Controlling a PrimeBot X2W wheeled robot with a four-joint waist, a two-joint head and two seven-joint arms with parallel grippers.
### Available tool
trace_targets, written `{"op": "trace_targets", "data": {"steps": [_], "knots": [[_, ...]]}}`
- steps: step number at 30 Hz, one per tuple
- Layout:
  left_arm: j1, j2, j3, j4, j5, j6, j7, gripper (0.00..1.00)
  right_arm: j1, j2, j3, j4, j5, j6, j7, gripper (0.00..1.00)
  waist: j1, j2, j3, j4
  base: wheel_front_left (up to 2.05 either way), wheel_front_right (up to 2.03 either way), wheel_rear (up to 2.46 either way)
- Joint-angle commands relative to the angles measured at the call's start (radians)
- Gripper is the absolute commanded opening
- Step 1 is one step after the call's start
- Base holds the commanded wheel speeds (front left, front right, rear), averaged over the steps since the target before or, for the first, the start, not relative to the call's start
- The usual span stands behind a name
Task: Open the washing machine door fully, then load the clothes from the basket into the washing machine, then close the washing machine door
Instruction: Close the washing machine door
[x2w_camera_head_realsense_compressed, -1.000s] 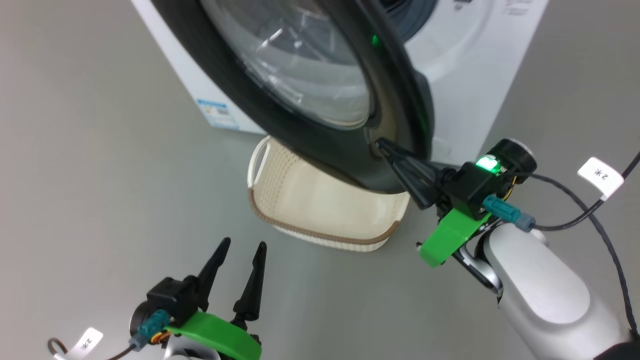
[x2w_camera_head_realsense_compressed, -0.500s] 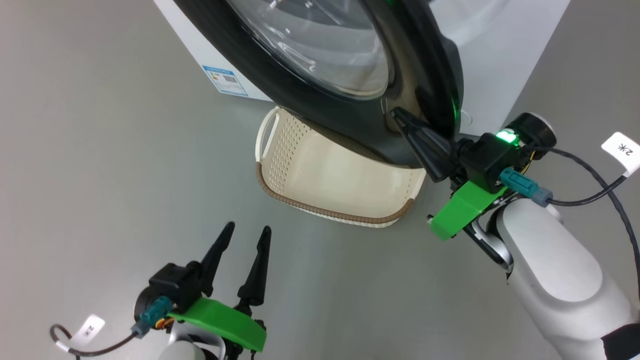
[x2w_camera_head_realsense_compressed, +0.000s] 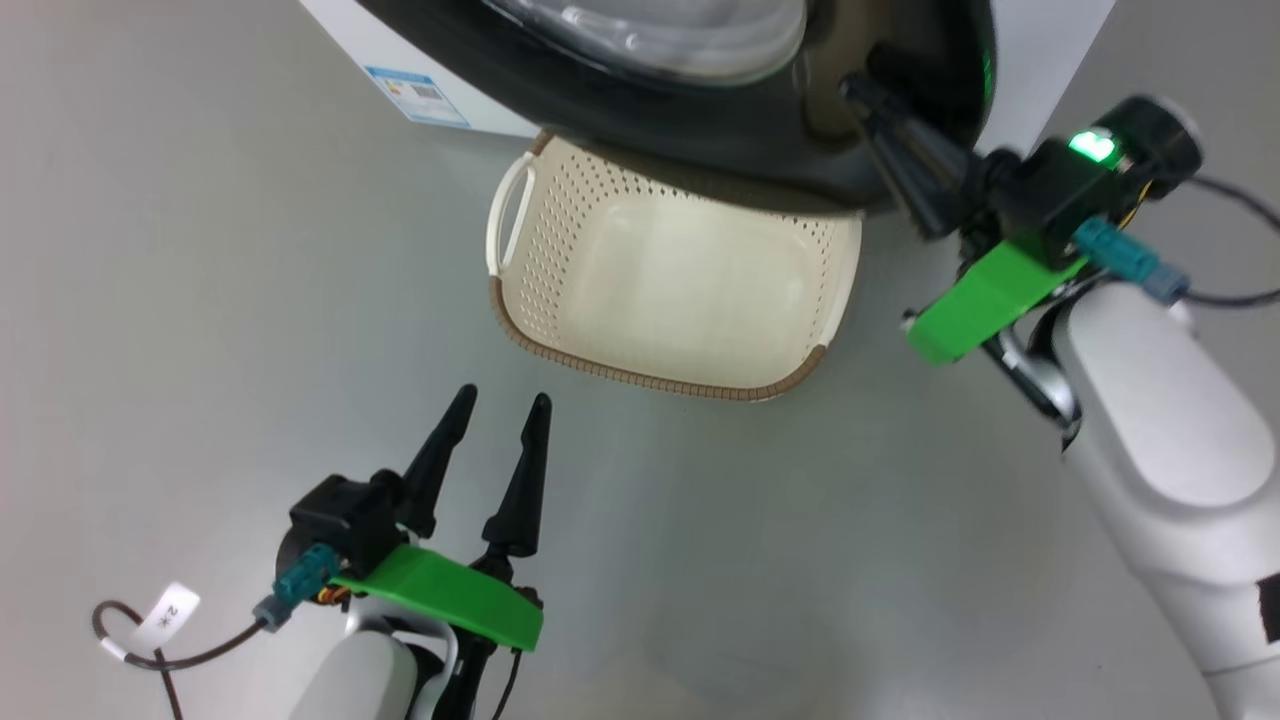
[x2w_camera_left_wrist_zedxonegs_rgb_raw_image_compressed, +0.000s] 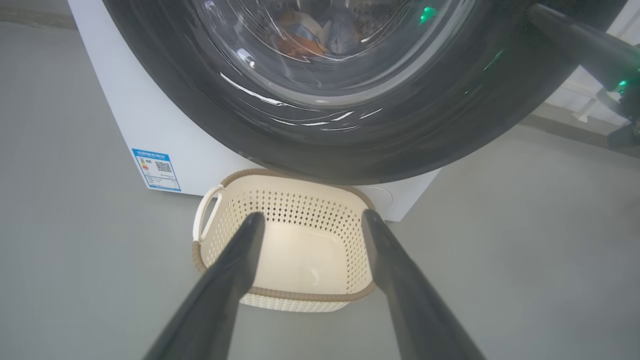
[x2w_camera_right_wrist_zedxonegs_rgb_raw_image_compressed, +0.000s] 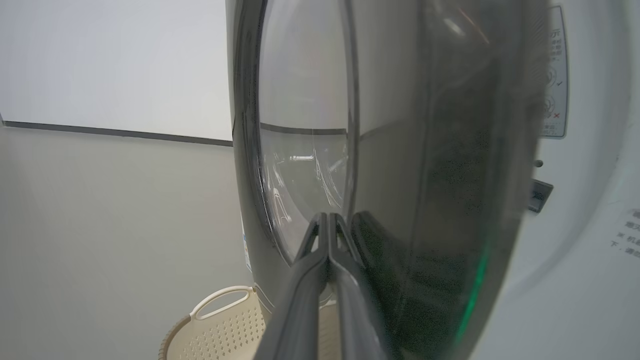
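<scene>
The washing machine door (x2w_camera_head_realsense_compressed: 700, 140) has a glossy black rim and a clear glass bowl, and it stands close to the white washing machine (x2w_camera_head_realsense_compressed: 350, 40). My right gripper (x2w_camera_head_realsense_compressed: 858, 92) is shut with nothing in it, and its tips press against the door's outer rim (x2w_camera_right_wrist_zedxonegs_rgb_raw_image_compressed: 450, 200) beside the glass. My left gripper (x2w_camera_head_realsense_compressed: 503, 398) hangs open and empty over the floor in front of the basket (x2w_camera_head_realsense_compressed: 690, 385). The cream basket holds nothing. In the left wrist view, the clothes (x2w_camera_left_wrist_zedxonegs_rgb_raw_image_compressed: 320, 35) lie in the drum behind the glass, light blue and orange.
A blue label sticker (x2w_camera_left_wrist_zedxonegs_rgb_raw_image_compressed: 156, 169) sits low on the machine's front. The basket (x2w_camera_left_wrist_zedxonegs_rgb_raw_image_compressed: 300, 292) stands on grey floor directly under the door's lower rim. Cables trail from both wrists. Open floor lies to the left and in front.
My right gripper has pushed further toward the machine, and the door has swung nearer to its front. More of the basket has come out from under the door. The head camera has shifted.
</scene>
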Motion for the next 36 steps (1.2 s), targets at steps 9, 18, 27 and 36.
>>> {"op": "trace_targets", "data": {"steps": [9, 18, 27, 36], "knots": [[-0.049, 0.015, 0.0, -0.043, -0.086, -0.003, -0.006, 1.0, -0.15, -0.033, -0.02, 0.017, -0.007, 0.001, -0.005, 0.0, 0.0, 0.0, 0.097, 0.023, 0.0, 0.0, 0.0], [-0.065, 0.015, -0.013, -0.046, -0.107, -0.003, -0.006, 1.0, -0.284, -0.063, -0.043, 0.081, -0.021, 0.001, -0.005, 0.0, 0.0, 0.0, 0.135, 0.042, 0.0, 0.0, 0.0], [-0.073, 0.015, -0.022, -0.048, -0.128, -0.003, -0.006, 1.0, -0.375, -0.076, -0.096, 0.188, -0.079, 0.001, -0.005, 0.0, 0.0, 0.0, 0.148, 0.06, 0.0, 0.0, 0.0], [-0.073, 0.015, -0.024, -0.041, -0.133, -0.003, -0.006, 1.0, -0.383, -0.057, -0.14, 0.199, -0.117, 0.001, -0.005, 0.0, 0.0, 0.0, 0.145, 0.064, 0.0, 0.0, 0.0]]}}
